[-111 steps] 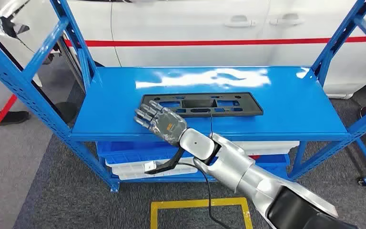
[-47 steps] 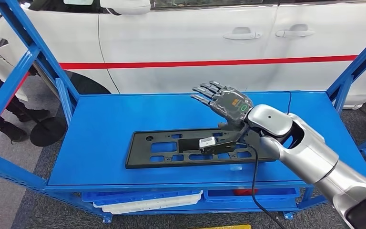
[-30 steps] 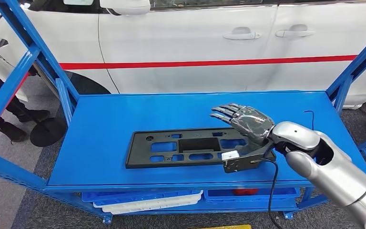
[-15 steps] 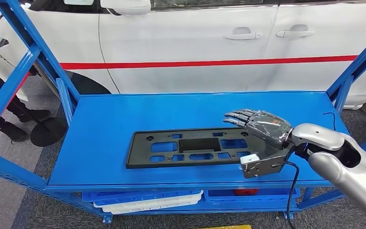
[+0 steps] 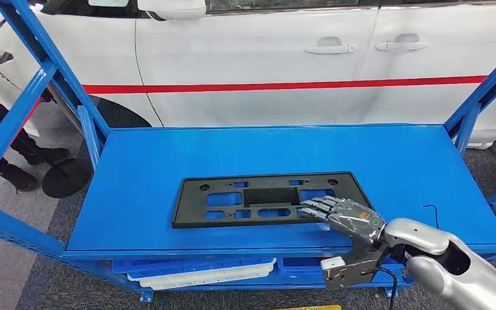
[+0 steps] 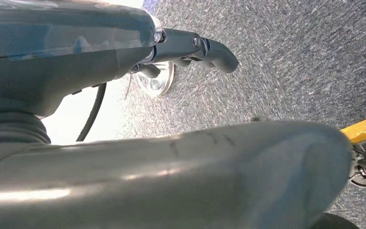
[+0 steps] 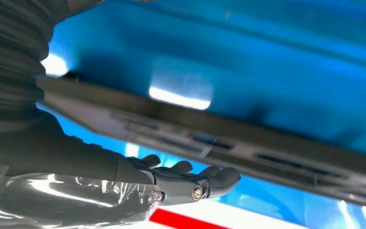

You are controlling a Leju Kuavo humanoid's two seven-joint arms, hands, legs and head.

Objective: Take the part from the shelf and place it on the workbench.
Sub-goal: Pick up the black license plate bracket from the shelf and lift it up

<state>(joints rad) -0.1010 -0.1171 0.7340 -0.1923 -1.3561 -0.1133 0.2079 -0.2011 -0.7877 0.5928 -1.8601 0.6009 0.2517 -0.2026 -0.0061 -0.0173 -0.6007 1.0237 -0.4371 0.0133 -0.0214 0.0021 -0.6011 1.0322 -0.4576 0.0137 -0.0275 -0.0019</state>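
1. Grey and plastic-wrapped, the right robot hand point(image 5: 343, 216) sits in the lower right of the head view, palm down, fingers point(image 5: 315, 207) stretched flat and side by side. Their tips lie over the right near corner of the part; it grips nothing.
2. In the right wrist view, the same robot hand point(image 7: 171, 179) has its fingers extended beside the dark edge of the part point(image 7: 228, 138), with blue shelf surface around it.
3. The left robot hand point(image 6: 124, 52) appears in the left wrist view above grey carpet, its fingers point(image 6: 209, 45) curled inward with nothing in them.
4. The part point(image 5: 268, 198), a flat black plastic panel with rectangular cutouts, lies flat on the blue shelf point(image 5: 168, 155), at the centre of the head view, near the front edge.
5. White trays point(image 5: 200, 272) sit on a lower level, at the bottom of the frame.
6. A white car point(image 5: 265, 58) with a red stripe spans the top of the frame behind the shelf.
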